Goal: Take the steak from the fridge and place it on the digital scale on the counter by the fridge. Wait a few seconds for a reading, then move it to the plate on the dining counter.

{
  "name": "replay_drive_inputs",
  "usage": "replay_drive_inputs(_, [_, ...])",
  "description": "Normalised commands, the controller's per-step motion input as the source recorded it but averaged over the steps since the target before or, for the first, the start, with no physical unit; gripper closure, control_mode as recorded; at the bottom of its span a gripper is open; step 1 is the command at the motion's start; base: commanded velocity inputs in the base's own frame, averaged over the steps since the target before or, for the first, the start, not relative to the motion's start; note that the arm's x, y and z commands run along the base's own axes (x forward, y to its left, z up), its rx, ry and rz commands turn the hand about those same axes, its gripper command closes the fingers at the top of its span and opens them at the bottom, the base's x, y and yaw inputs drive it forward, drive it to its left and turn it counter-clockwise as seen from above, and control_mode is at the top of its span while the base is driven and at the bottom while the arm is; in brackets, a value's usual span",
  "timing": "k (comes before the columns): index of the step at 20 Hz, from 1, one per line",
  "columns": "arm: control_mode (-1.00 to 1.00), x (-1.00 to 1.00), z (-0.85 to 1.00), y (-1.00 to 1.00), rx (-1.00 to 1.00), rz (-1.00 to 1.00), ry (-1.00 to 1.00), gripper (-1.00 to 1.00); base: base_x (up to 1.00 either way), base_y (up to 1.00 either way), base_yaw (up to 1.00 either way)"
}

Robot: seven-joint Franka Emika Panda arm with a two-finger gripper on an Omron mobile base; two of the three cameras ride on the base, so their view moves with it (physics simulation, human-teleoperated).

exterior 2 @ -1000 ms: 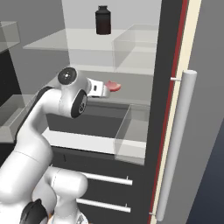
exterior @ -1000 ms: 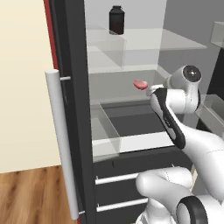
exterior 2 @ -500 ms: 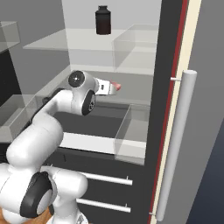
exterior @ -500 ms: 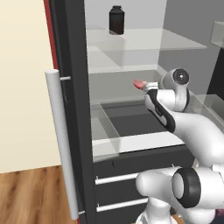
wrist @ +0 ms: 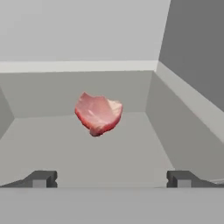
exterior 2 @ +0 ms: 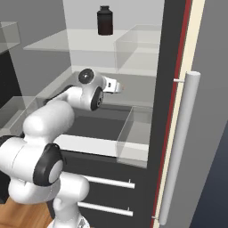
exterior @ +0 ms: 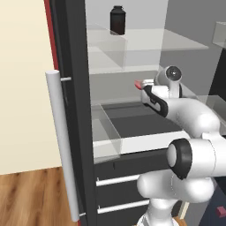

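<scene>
Since the earlier frames the arm has reached deeper into the open fridge point(exterior: 75, 110), its wrist now further in over the glass shelf point(exterior: 132, 143) than a second ago, while the base views are unshifted. Nearest the hand camera, the gripper point(wrist: 111, 178) has its jaws spread fully wide, with nothing between them. Ahead of the fingertips point(wrist: 41, 178), apart from them and roughly centred in the gap, lies the steak point(wrist: 98, 113), a pinkish-red slab resting on the fridge's middle glass shelf short of the back wall; in the left base view it shows as a red sliver point(exterior: 137, 84) just beyond the hand. Further up, a dark jar point(exterior: 117, 20) stands on the top shelf. Judgement: the step in hand is the approach to pick the steak. The next move calls for a short straight advance until the jaws straddle the slab, then closing.
</scene>
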Motion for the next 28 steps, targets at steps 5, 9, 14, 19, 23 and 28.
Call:
replay_drive_inputs(5, [-1.00,0.47,-0.27,0.00,0.07,0.00,0.03,-1.00,0.00,0.00,0.00])
replay_drive_inputs(9, [-1.00,0.55,-0.15,0.00,0.06,0.00,0.00,-1.00,0.00,0.00,0.00])
replay_drive_inputs(14, [-1.00,0.50,-0.04,0.00,0.06,0.00,0.02,-1.00,0.00,0.00,0.00])
replay_drive_inputs(19, [-1.00,0.25,-0.25,-0.16,0.11,-0.02,0.05,-1.00,0.00,0.00,0.00])
replay_drive_inputs(23, [-1.00,0.29,-0.24,-0.15,0.11,-0.02,0.03,-1.00,0.00,0.00,0.00])
replay_drive_inputs(28, [-1.00,0.35,-0.14,-0.05,0.11,-0.03,0.02,-1.00,0.00,0.00,0.00])
